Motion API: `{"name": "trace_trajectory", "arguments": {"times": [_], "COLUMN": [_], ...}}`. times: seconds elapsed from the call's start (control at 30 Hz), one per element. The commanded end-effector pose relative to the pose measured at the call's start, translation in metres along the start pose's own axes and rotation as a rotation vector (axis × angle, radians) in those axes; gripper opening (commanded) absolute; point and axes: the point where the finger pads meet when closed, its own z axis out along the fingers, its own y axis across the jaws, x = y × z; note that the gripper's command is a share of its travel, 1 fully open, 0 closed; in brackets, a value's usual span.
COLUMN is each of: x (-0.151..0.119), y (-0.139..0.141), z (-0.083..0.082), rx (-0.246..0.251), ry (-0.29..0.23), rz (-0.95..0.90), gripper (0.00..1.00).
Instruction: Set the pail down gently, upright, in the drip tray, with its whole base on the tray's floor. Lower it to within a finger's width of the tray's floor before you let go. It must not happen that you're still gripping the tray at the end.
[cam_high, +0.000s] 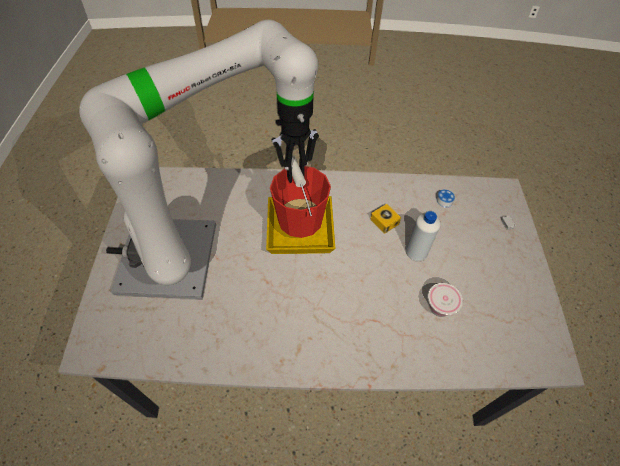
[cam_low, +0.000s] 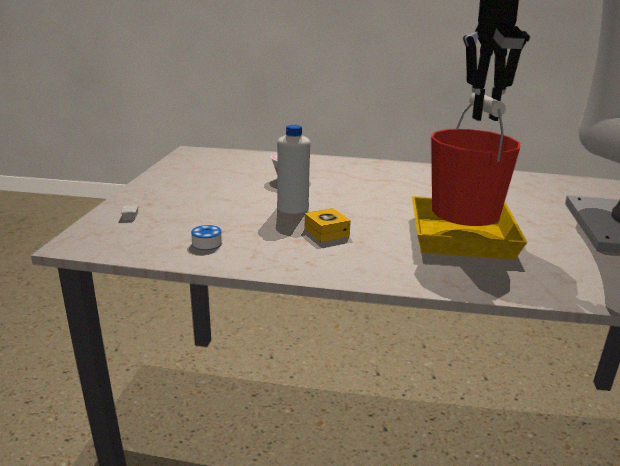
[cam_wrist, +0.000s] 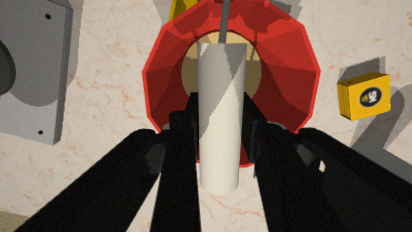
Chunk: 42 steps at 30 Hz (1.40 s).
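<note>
The red pail (cam_high: 299, 210) (cam_low: 471, 175) (cam_wrist: 280, 85) hangs upright by its wire bail over the yellow drip tray (cam_high: 300, 244) (cam_low: 471, 240). Its base is about level with the tray's rim, still clearly above the tray floor. My gripper (cam_high: 295, 167) (cam_low: 485, 107) (cam_wrist: 218, 107) is shut on the white cylindrical grip of the pail's handle (cam_high: 297, 174) (cam_low: 486, 104) (cam_wrist: 220, 120), straight above the pail. The tray shows only as a small yellow corner in the wrist view (cam_wrist: 181, 7).
To the tray's right on the marble table (cam_high: 320, 320) (cam_low: 240, 250) stand a yellow box (cam_high: 385, 217) (cam_low: 326, 224) (cam_wrist: 364, 95), a white bottle (cam_high: 422, 235) (cam_low: 293, 170), a blue-white disc (cam_high: 445, 197) (cam_low: 205, 236), a pink-rimmed dish (cam_high: 445, 298) and a small white block (cam_high: 507, 220) (cam_low: 129, 212). The robot base plate (cam_high: 200, 255) (cam_low: 593, 220) lies left.
</note>
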Motion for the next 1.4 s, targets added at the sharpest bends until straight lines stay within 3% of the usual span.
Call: {"name": "trace_trajectory", "arguments": {"times": [0.0,1.37], "x": [0.000,0.000], "y": [0.000,0.000], "z": [0.004,0.046], "rx": [-0.002,-0.002], "ry": [0.000,0.000], "rz": [0.000,0.000], "gripper": [0.10,0.10]}}
